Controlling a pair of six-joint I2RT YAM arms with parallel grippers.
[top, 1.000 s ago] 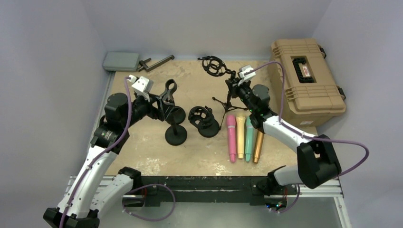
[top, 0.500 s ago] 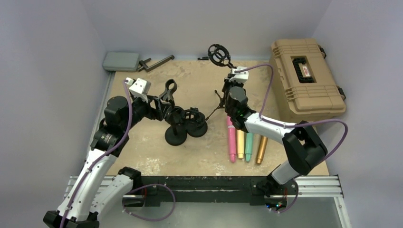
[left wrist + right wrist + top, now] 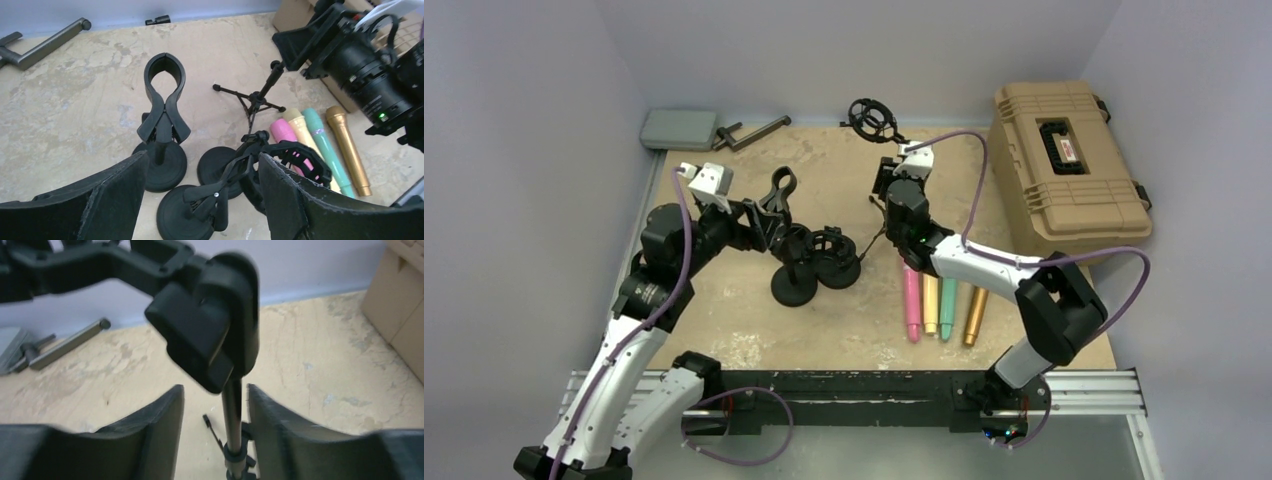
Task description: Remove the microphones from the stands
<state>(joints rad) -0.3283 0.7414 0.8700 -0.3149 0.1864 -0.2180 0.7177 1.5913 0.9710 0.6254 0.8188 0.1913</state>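
Observation:
Several microphones lie flat side by side on the table: pink (image 3: 911, 298), yellow (image 3: 929, 300), green (image 3: 948, 308) and gold (image 3: 970, 316). None of them sits in a stand. A black tripod stand (image 3: 882, 228) with a ring mount (image 3: 868, 117) rises left of them. My right gripper (image 3: 894, 190) straddles its pole (image 3: 231, 415), fingers apart, with a gap on the left side. My left gripper (image 3: 200, 200) hangs open over a round-base clip stand (image 3: 164, 100) and a shock-mount stand (image 3: 295, 160), holding nothing.
A tan hard case (image 3: 1069, 160) fills the right side of the table. At the back left lie a grey pad (image 3: 679, 128) and a metal bar (image 3: 754, 132). Walls close in on three sides.
My right arm swung left with the tripod stand, and its fingers have now parted from the pole. The shock-mount stand shifted left, next to the clip stand. The left gripper stayed open.

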